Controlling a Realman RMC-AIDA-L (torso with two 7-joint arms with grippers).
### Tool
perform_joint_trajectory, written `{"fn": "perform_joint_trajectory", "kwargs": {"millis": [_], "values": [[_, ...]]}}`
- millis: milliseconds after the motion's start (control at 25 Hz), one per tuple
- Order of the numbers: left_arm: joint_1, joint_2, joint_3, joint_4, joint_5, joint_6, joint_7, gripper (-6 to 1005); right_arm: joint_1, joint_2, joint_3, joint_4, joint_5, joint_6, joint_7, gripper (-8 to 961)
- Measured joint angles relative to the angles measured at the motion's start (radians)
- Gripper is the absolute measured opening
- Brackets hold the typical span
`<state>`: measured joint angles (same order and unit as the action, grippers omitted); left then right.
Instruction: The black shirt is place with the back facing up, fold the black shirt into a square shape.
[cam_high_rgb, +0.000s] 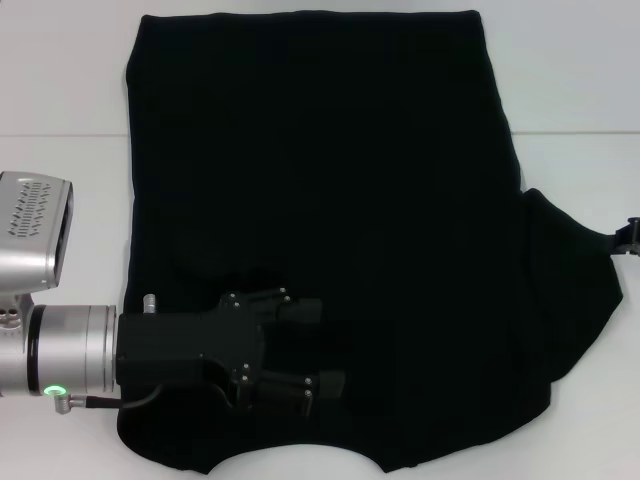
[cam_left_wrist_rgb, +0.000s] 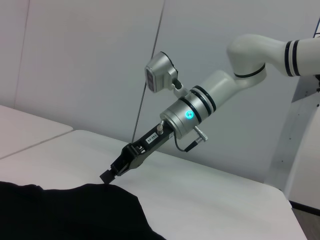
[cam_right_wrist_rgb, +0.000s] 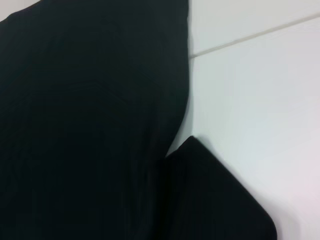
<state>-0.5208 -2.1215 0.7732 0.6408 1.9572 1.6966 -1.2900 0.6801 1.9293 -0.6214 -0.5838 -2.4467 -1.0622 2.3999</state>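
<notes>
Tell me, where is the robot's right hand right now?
In the head view, the right gripper is at the far right edge, at the tip of the black shirt's right sleeve on the white table.

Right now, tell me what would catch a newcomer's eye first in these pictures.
The large plain black soft fabric shirt dominates, spread over most of the white table. The left gripper lies over the shirt's near left part with its jaws open. The right gripper touches the tip of the shirt's right sleeve at the table's right side.
</notes>
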Motion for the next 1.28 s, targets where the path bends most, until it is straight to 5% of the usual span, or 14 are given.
{"fn": "perform_joint_trajectory", "kwargs": {"millis": [1280], "values": [[-0.005,0.0,-0.009,0.0,0.0,0.0,-0.009,949,-0.048,0.002,0.061,-0.004,0.002,0.019,-0.027,80]]}}
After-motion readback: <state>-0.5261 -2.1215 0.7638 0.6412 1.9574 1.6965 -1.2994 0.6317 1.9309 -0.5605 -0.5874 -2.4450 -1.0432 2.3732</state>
